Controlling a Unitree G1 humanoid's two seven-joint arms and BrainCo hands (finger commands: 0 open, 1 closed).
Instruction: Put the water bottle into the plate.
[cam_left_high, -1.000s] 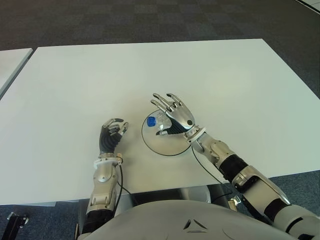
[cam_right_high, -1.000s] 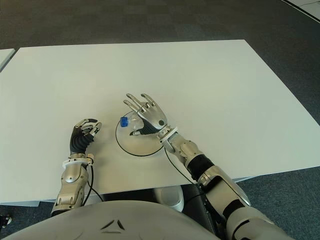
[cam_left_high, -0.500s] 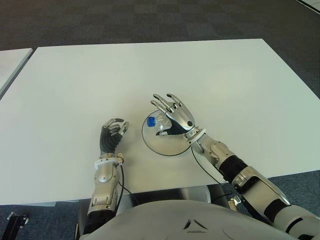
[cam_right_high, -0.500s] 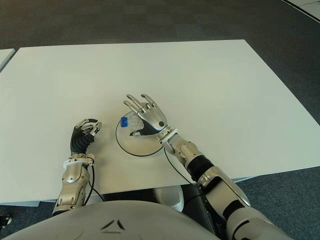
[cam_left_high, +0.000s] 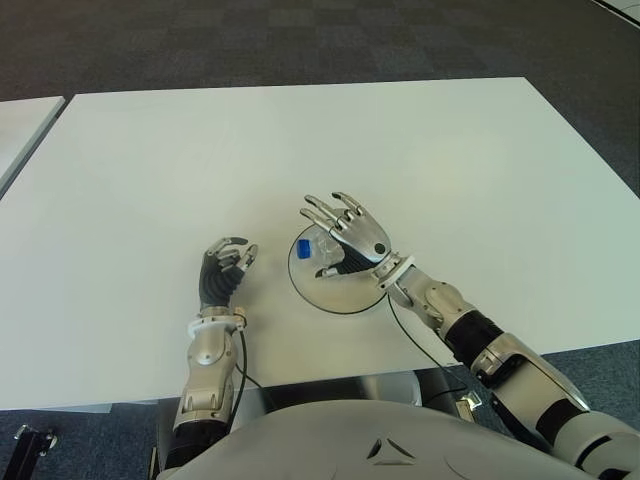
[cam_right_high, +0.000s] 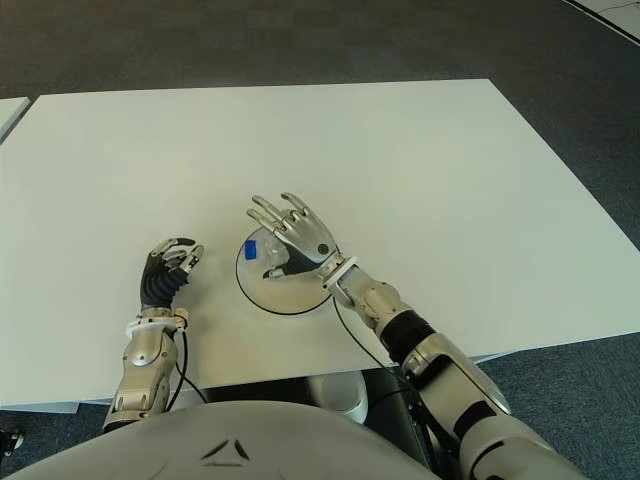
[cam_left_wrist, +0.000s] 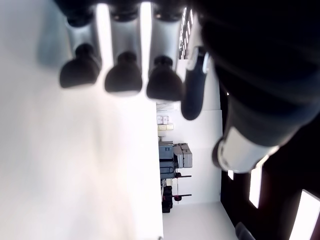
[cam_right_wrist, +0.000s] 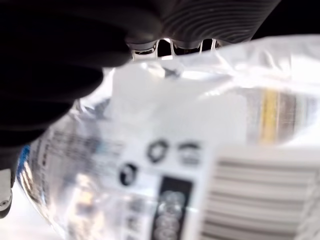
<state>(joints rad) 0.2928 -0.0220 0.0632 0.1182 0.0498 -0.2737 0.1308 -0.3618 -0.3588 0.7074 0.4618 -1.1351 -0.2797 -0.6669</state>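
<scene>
A clear water bottle with a blue cap lies on its side in the round grey plate, cap toward my left. My right hand hovers just over the bottle with its fingers stretched out and spread, not closed around it. The right wrist view is filled by the bottle's label close under the palm. My left hand shows to the left of the plate, fingers curled and holding nothing.
The white table stretches wide beyond and to both sides of the plate. A second white table's corner shows at the far left. Dark carpet lies behind the table.
The right hand has drifted slightly right and toward me. The bottle's cap and the plate have shifted a little the same way. The left hand has not moved.
</scene>
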